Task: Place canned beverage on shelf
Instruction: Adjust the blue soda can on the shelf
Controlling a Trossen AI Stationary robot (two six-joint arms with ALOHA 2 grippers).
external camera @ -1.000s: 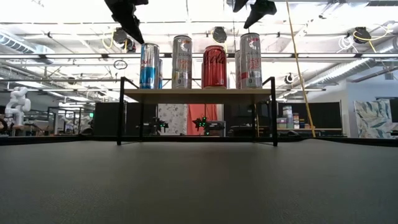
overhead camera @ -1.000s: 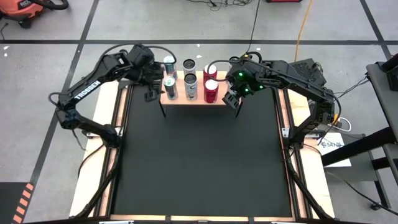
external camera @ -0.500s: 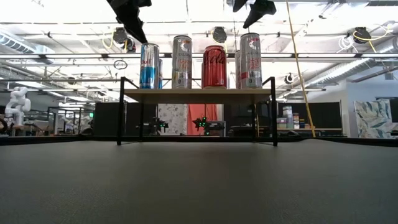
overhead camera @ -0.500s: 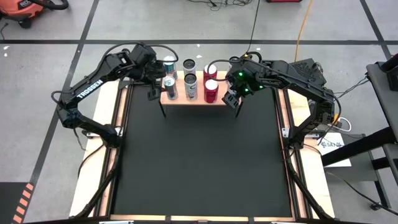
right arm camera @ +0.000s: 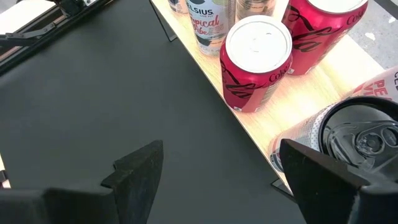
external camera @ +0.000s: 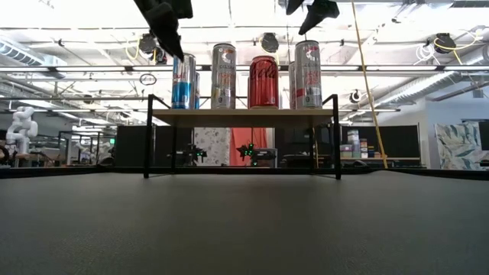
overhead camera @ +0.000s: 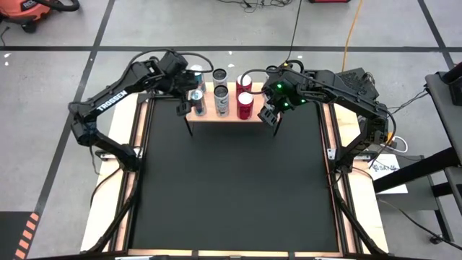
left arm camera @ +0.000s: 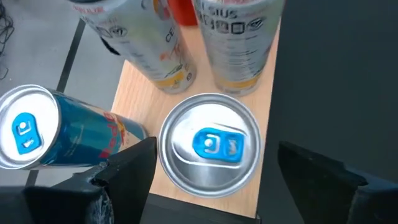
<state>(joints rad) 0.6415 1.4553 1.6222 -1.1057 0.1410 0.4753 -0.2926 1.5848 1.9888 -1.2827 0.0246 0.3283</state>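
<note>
place: robotics lab — open industrial hall | signs: exposed ceiling ducts (external camera: 451,42), white humanoid robot (external camera: 19,126), taped concrete floor (overhead camera: 65,29)

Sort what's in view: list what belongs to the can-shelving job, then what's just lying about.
Part of the job:
- shelf
- blue can, under the open left end effector
- white cans
- red can
- right end effector, open above the shelf's right end

Just lying about:
- yellow cable on the floor
- paper sheet beside the table

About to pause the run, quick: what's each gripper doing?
Left gripper: open, holding nothing, above a blue-tabbed can.
Right gripper: open, holding nothing.
</note>
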